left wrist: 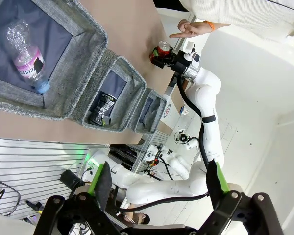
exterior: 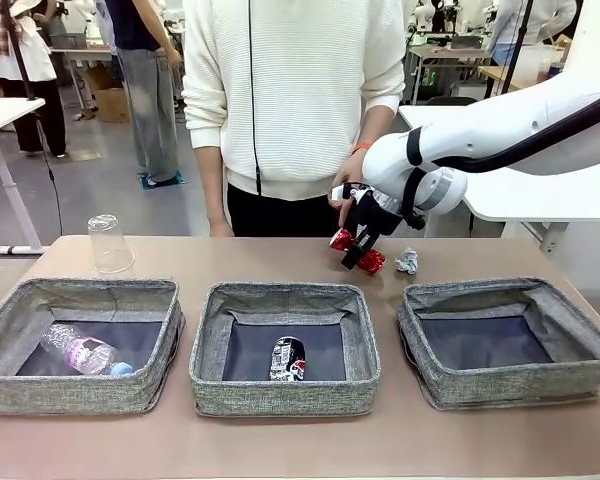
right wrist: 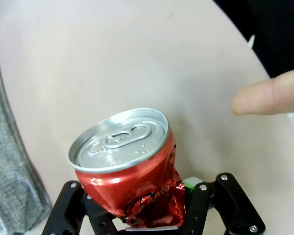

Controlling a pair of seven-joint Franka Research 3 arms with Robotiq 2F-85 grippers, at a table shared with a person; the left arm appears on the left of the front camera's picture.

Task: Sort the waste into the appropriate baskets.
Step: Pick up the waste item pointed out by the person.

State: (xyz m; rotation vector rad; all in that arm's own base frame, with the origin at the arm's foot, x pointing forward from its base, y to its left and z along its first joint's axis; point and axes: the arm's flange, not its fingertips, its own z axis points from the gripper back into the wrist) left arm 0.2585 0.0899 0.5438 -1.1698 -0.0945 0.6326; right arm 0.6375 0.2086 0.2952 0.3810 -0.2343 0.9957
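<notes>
The right claw point(exterior: 359, 250) is reaching across to the far side of the surface point(exterior: 280, 255) and is clamping on the crushed red can point(exterior: 358, 252). In the right wrist view the right claw point(right wrist: 147, 215) is pinching the can point(right wrist: 125, 166) at its crumpled lower body, with the lid end tilting free above. Whether the can is resting on the surface or riding just above it cannot be told. The left claw point(left wrist: 158, 183) is hanging with its fingers wide apart, gripping nothing, well away from the work. A person's hand point(exterior: 348, 190) is hovering just behind the can, one finger pointing close to it. The middle basket point(exterior: 280, 292) is holding a crushed dark can point(exterior: 288, 358), so it is judged the proper destination. The left basket point(exterior: 80, 290) is holding the clear plastic bottle point(exterior: 80, 352). The clear plastic cup point(exterior: 110, 243) and the crumpled white paper ball point(exterior: 407, 261) are waiting on the surface, the paper ball just beside the can. Recommended: raise the can straight up first, away from the finger and the paper ball, since the grip on creased metal may be slipping; carry it over the basket's far wall with margin and release low above the dark bottom.
</notes>
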